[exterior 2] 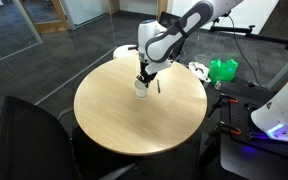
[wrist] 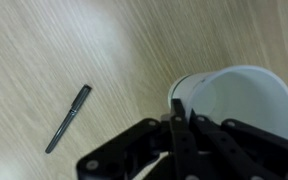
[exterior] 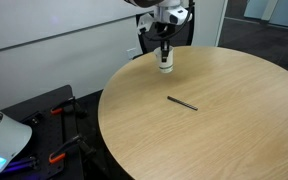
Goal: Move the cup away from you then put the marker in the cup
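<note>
Judging from the wrist view, the fingers of the gripper (wrist: 174, 120) are drawn together on the near wall of the cup (wrist: 239, 100), which hangs from them above the table (exterior: 234, 120). The thin wall could be crushed, or the cup tipped, if it is set down roughly from that pinch. Farther off, the marker (wrist: 68, 118) lies flat, well apart; it could be rolled away by a careless grasp.

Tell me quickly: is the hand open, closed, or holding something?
The hand: closed, pinching the rim of the cup.
</note>
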You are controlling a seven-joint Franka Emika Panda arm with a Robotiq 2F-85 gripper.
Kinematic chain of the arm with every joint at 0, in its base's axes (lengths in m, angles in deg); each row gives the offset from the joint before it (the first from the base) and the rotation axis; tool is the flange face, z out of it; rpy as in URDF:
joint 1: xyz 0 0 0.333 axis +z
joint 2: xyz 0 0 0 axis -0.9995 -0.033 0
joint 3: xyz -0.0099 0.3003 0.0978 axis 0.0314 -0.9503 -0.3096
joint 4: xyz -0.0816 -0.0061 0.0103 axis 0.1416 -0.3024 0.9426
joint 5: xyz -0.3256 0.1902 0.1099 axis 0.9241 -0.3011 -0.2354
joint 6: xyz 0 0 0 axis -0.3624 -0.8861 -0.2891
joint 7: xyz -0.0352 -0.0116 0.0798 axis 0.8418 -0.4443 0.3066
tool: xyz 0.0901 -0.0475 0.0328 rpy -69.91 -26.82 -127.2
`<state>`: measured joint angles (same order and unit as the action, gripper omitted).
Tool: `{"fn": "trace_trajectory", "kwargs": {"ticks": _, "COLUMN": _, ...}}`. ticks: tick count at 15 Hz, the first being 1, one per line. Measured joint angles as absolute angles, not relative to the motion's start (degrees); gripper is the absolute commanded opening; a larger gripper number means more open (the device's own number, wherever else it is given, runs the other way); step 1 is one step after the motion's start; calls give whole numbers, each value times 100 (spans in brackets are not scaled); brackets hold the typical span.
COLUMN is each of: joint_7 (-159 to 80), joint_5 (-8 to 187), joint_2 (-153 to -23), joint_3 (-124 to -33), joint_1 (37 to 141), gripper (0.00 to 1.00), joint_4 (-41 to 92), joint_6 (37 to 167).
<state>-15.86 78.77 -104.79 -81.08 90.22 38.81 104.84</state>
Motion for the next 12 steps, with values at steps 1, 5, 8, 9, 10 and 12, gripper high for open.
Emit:
{"fn": "trace_trajectory", "kwargs": {"ticks": 1, "joint_7": -1500, "joint_5": 7852, "joint_2": -10562, "joint_3": -8103, "joint_1": 9022, "gripper": 1, "joint_4": 3770, "joint_6": 10484}}
{"fn": "trace_trajectory", "kwargs": {"ticks": 5, "joint_7": -1196, "joint_5": 7836, "joint_2": -10867, "joint_3": -8032, "joint_1": 9044, "gripper": 1, "joint_4": 3369, "joint_6": 10484}}
{"fn": "trace_trajectory", "kwargs": {"ticks": 8, "joint_7": -1015, "joint_5": 7836, "joint_2": -11079, "joint_3": -7923, "joint_1": 9101, "gripper": 1, "joint_4": 3114, "joint_6": 10484}}
{"fn": "trace_trajectory", "kwargs": {"ticks": 9, "joint_7": -978, "joint_5": 7836, "joint_2": -11149, "joint_3": -7900, "joint_1": 9113, "gripper": 1, "joint_4": 3036, "joint_6": 10484}}
{"fn": "trace_trajectory", "kwargs": {"ticks": 10, "joint_7": -959, "joint_5": 7836, "joint_2": -11221, "joint_3": -7879, "joint_1": 9122, "gripper": 1, "joint_4": 2958, "joint_6": 10484}}
{"fn": "trace_trajectory", "kwargs": {"ticks": 12, "joint_7": -875, "joint_5": 7836, "joint_2": -11354, "joint_3": -7855, "joint_1": 9136, "gripper": 1, "joint_4": 2818, "joint_6": 10484}}
